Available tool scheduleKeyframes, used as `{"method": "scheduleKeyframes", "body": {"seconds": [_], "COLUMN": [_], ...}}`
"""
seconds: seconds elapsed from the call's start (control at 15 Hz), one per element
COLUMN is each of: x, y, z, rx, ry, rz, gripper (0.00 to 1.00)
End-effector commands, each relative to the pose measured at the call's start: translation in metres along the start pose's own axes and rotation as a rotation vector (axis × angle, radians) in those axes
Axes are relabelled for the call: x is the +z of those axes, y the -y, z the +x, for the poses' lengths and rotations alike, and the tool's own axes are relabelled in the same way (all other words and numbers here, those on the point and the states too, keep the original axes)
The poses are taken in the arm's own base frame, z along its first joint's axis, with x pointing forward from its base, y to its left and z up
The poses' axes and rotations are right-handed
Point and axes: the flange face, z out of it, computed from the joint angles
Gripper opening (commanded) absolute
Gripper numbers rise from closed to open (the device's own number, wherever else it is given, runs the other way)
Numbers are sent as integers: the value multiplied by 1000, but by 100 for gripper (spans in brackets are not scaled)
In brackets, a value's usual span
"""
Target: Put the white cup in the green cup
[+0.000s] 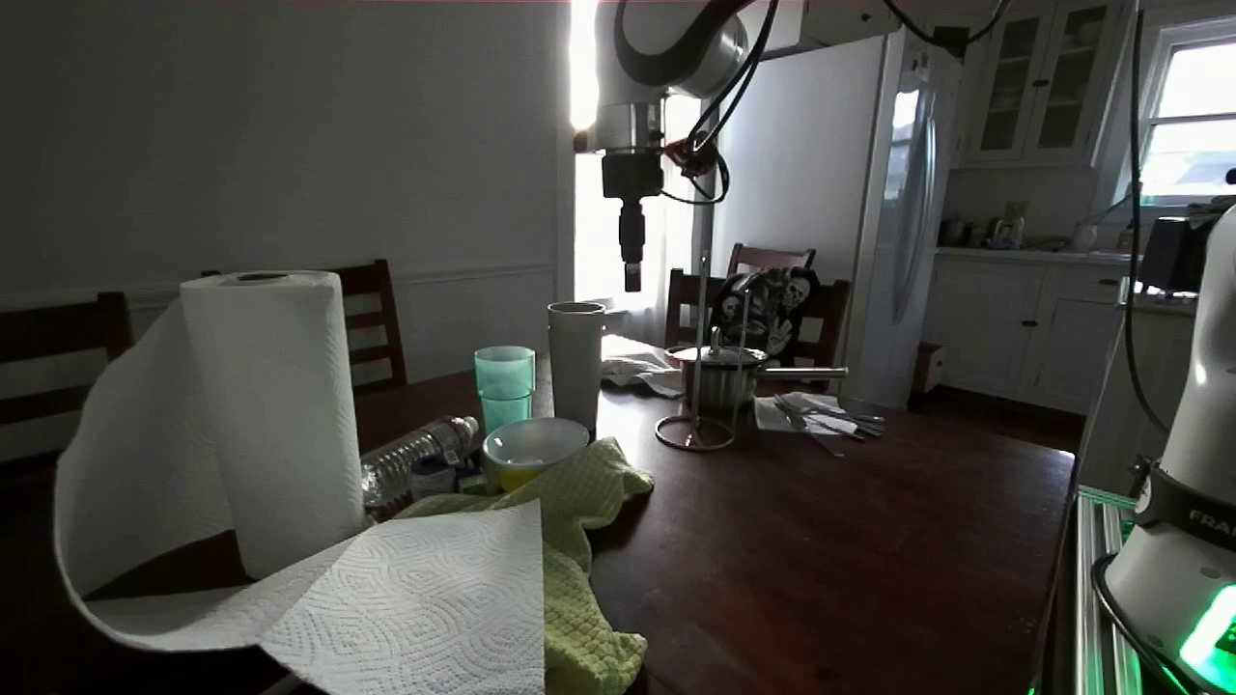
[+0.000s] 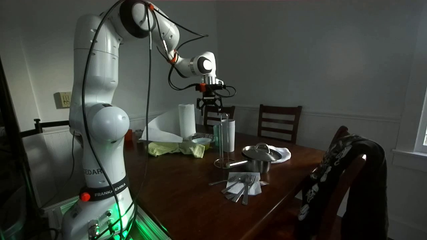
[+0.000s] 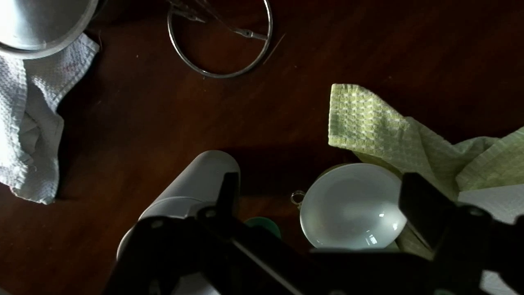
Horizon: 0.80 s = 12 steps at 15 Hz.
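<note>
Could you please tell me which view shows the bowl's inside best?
The wrist view: it looks down into the bowl, though the fingers slightly overlap it. Both exterior views show it smaller, its inside foreshortened.

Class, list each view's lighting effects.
In an exterior view, the white-framed glass window washed out; in both exterior views, green glow on the white robot base; in the wrist view, reflections in the round, white-lined bowl, the black pincer nearly silhouetted.
</note>
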Motion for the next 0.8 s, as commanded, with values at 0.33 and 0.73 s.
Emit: {"method": "scheduleKeyframes", "body": {"seconds": [0.33,0.73], "x": [15,21], "y": [-20,-36], "z": [37,59], "rx": [-136,-211], "ry": [-19,-56], "rz": [-59,-58], "gripper": [100,100]}}
